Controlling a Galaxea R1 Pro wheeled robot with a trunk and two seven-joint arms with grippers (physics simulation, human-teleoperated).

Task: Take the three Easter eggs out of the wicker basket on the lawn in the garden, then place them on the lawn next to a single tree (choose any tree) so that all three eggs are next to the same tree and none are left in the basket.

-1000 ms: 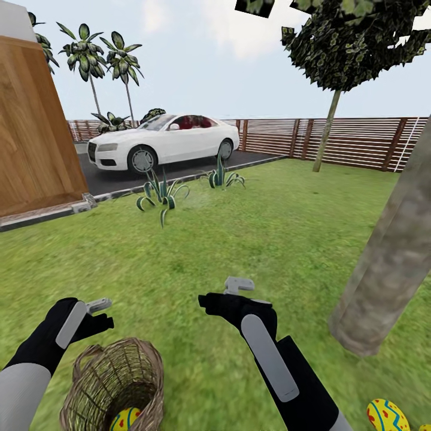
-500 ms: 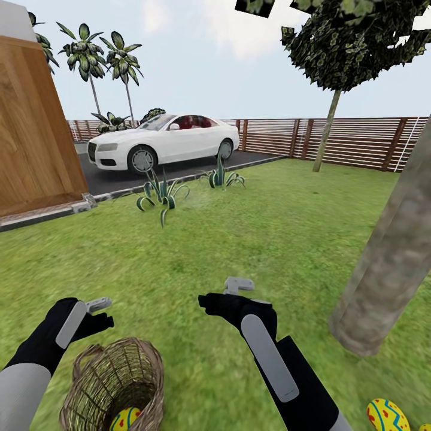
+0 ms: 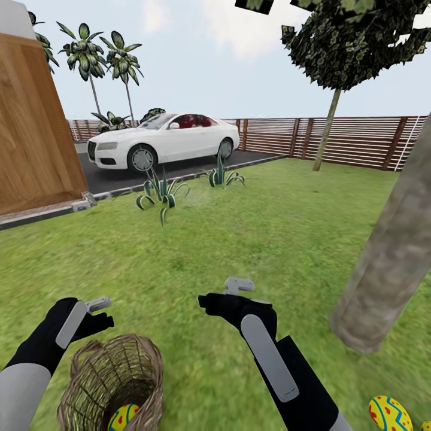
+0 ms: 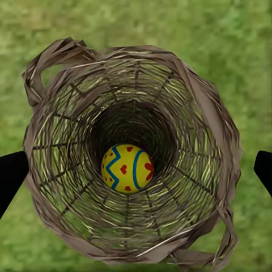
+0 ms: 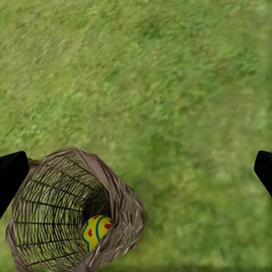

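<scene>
The wicker basket (image 3: 111,383) stands on the lawn (image 3: 239,239) at the lower left, with one yellow Easter egg (image 3: 123,416) at its bottom. My left gripper (image 3: 84,323) hangs open just above the rim; in its wrist view the basket (image 4: 187,113) and the egg (image 4: 127,168) lie straight below the spread fingertips (image 4: 11,175). My right gripper (image 3: 236,305) is open over bare grass to the basket's right, and its wrist view catches the basket (image 5: 119,198) and egg (image 5: 95,231). Another egg (image 3: 388,413) lies on the grass near the thick tree trunk (image 3: 389,257), with a sliver of a further egg (image 3: 426,427) beside it.
A white car (image 3: 161,140) is parked on the dark driveway behind spiky plants (image 3: 158,194). A wooden wall (image 3: 30,120) stands at the left. A slatted fence (image 3: 359,140) and a thin-trunked tree (image 3: 328,129) close the far side. Open grass lies between.
The head view has shifted very slightly. Both arms, the basket and the eggs keep their places.
</scene>
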